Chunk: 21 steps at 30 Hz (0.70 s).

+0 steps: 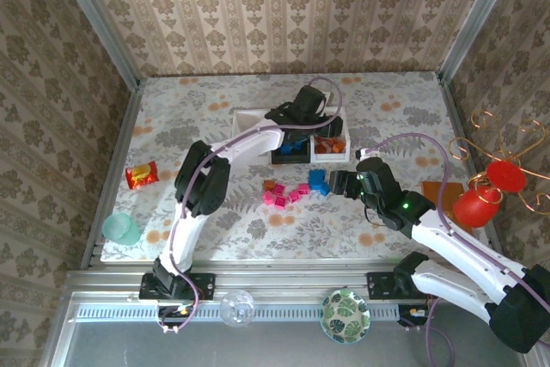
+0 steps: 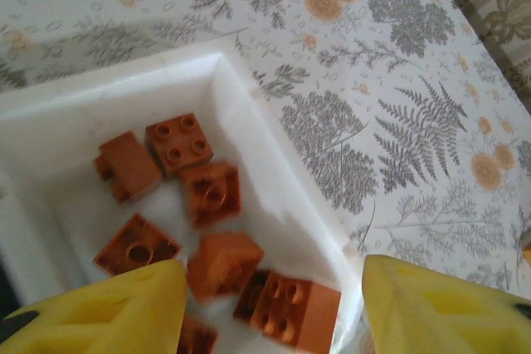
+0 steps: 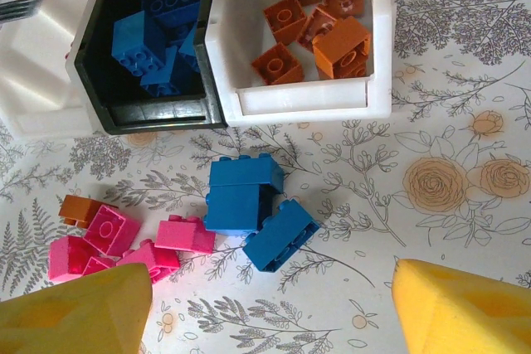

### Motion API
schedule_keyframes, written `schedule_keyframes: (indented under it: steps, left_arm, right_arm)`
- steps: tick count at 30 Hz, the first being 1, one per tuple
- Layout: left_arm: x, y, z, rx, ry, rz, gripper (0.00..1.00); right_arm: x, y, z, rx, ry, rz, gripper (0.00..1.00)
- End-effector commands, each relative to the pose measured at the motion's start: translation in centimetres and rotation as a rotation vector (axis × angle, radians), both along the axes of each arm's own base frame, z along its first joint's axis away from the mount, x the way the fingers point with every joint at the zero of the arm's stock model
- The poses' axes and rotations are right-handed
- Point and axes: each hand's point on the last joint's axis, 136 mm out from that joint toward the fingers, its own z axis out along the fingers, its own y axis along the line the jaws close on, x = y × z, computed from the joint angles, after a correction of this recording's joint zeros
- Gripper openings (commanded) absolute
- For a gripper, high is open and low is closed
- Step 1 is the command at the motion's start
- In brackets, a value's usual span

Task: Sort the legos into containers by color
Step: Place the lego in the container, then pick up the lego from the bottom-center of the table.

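Spreading under everything is the floral counter (image 1: pixel 198 109), with the left arm (image 1: pixel 236 143) stretched far across it to the containers (image 1: pixel 239 113) and the right arm (image 1: pixel 438 234) bent in toward the middle. The three joined trays sit well back. The right white tray (image 3: pixel 307 105) holds orange-brown bricks (image 2: pixel 178 143), the black tray (image 3: pixel 158 118) beside it holds blue bricks (image 3: pixel 162 31), and the left white tray (image 1: pixel 253 122) shows no colour that I can make out. The left jaws hang released just above the orange-brown pile, yellow pads (image 2: pixel 108 308) apart with nothing between them. The right jaws are likewise spread wide and empty, hovering over the loose legos (image 1: pixel 296 191) on the counter just in front of the trays. These are a blue clump (image 3: pixel 245 196) of bricks touching one another, pink bricks (image 3: pixel 184 234) just beside it, and one stray orange brick (image 3: pixel 79 207) at the pink group's edge. By my reading the sort is partly done, with pink not yet begun. The main hazard is the blue clump: closing on bricks that touch could lift two at once or flick a neighbour into the pink ones. Crowding is another, since the black tray lies right beside where the left arm sits, so a delivery there could knock the wrists together. The trays look light, and a pad catching a wall while rising could drag the whole row.
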Motion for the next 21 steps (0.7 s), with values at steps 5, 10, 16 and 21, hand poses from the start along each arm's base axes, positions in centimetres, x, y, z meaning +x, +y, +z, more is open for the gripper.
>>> schedule_keyframes:
  steps: [5, 10, 16, 21]
  left_arm:
    - [-4.8, 4.7, 6.9, -0.123, -0.096, -0.009, 0.71]
    - [-10.6, 10.5, 4.5, -0.091, -0.077, 0.022, 0.76]
    - [-15.9, 19.5, 0.9, 0.007, -0.051, 0.151, 0.83]
    - [-18.8, 24.5, -1.1, 0.027, -0.03, 0.243, 1.0]
  right_arm:
    - [0.0, 1.4, -1.0, 0.002, 0.032, 0.049, 0.78]
    - [-0.5, 4.9, -2.0, -0.011, 0.059, 0.18, 0.77]
    - [-1.6, 10.2, -4.6, -0.054, 0.122, 0.354, 0.77]
    - [-1.2, 12.7, -6.3, -0.081, 0.15, 0.373, 0.77]
